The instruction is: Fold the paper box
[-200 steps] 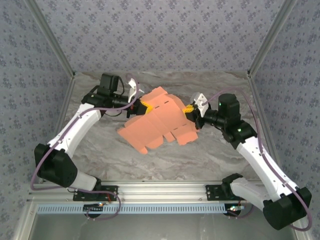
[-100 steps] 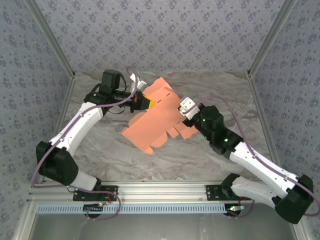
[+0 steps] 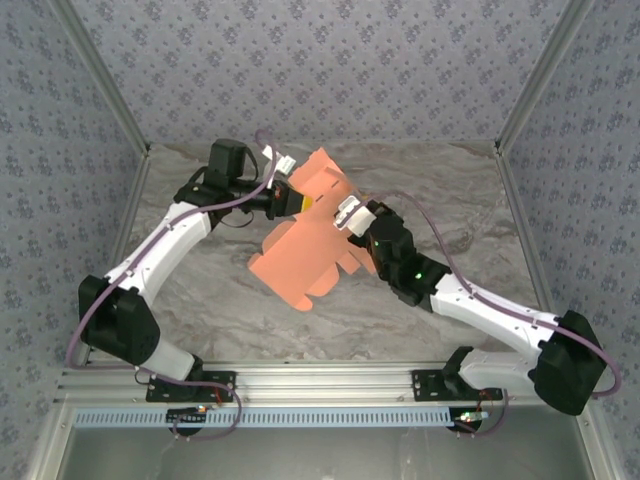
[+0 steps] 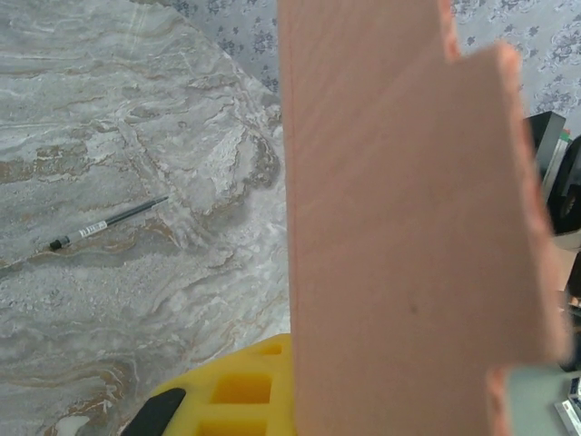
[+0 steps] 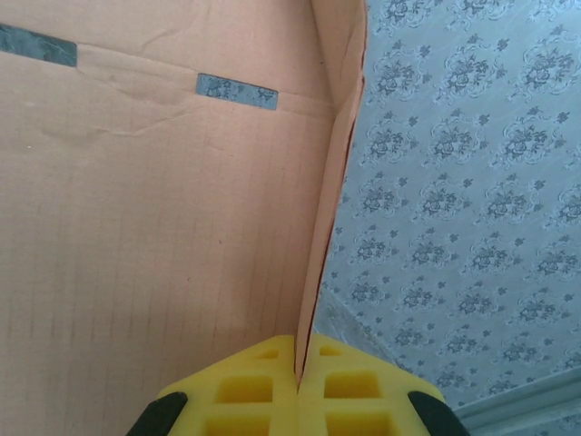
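Salmon-orange card, the paper box [image 3: 300, 255], hangs as a part-folded sheet over the middle of the table [image 3: 460, 210] in the top view. Its far end is lifted and its near-left corner dips toward the surface. The left pincer [image 3: 291, 201] is clamped on the sheet's far-left edge, the right pincer [image 3: 352, 214] on its far-right side. Two opposed grips seem meant to hold the thin card up so that a panel can bend along its crease without the rest sliding.

From the left wrist, the card stands edge-up close to the lens and runs down into the yellow pad [image 4: 241, 386] of the left pincer, which is closed on it. A pen [image 4: 107, 223] lies on the table beyond, well apart from the work.

From the right wrist, a narrow flap [image 5: 329, 182] rises at roughly a right angle from the broad panel [image 5: 154, 236]. Its lower end is nipped between the right pincer's yellow pads [image 5: 245, 391], pressed together on it. Two slots [image 5: 236, 91] show near the far crease. I judge this grip sits on the flap to raise it as a side wall while the left arm steadies the sheet.
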### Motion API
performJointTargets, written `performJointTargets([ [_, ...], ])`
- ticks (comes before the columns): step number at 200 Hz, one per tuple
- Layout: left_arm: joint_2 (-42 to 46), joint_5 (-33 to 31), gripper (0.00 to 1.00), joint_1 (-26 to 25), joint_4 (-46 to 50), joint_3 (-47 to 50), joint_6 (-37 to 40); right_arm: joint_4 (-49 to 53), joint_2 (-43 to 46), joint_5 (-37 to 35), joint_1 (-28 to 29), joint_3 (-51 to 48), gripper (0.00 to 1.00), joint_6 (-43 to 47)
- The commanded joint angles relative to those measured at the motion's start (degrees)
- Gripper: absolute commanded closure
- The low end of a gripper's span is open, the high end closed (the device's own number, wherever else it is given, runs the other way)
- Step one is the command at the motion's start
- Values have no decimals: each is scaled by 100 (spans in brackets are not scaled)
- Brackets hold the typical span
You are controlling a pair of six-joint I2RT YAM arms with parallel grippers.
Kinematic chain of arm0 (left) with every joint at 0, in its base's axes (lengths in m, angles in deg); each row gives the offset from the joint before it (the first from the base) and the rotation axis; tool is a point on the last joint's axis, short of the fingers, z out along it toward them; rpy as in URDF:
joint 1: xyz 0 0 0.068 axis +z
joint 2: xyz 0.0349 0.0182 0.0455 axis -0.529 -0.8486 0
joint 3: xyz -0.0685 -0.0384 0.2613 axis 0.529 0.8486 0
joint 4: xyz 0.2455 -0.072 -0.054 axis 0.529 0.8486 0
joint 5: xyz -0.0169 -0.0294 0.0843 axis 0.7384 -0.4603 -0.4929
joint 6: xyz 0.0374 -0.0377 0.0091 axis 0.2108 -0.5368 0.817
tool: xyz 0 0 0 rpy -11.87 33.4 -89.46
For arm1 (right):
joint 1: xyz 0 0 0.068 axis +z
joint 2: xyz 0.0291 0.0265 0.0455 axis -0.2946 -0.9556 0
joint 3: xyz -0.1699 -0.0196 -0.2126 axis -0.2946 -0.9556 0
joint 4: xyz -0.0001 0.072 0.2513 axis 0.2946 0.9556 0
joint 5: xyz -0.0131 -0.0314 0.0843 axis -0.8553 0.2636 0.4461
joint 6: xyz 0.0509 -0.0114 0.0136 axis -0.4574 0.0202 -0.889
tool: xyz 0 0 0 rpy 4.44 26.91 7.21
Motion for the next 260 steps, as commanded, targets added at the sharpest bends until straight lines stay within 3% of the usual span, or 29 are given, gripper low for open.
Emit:
performJointTargets([
  [1,11,54,100,-130,-463,79,-136,560,85,857,-56,14,100,-158],
  [17,21,-124,100,-122,-543,253,-209,1150,296,1697,-399,141,100,-577],
  [53,-8,-381,92,-66,-1104,836,-584,2825,350,4447,-1549,709,100,-1150],
  [105,-144,-882,74,76,-1358,1225,-868,4104,-405,5946,-2299,1359,100,-1343],
  [123,-75,-1416,64,201,-1305,1343,-985,4372,-745,6149,-2401,1580,100,-1394],
  [155,360,-3152,45,208,-993,1626,-926,4644,-1242,5902,-2446,1890,100,-1542],
  [177,787,-4046,44,47,-943,1906,-945,4642,-1439,5579,-2463,2013,100,-1761],
  [220,1225,-3715,45,-890,-1383,2517,-917,4870,-1826,5148,-2535,2432,100,-2071],
  [260,362,-3024,49,-1616,-2611,2784,-1403,5026,-2193,5175,-2680,2611,100,-2283],
])
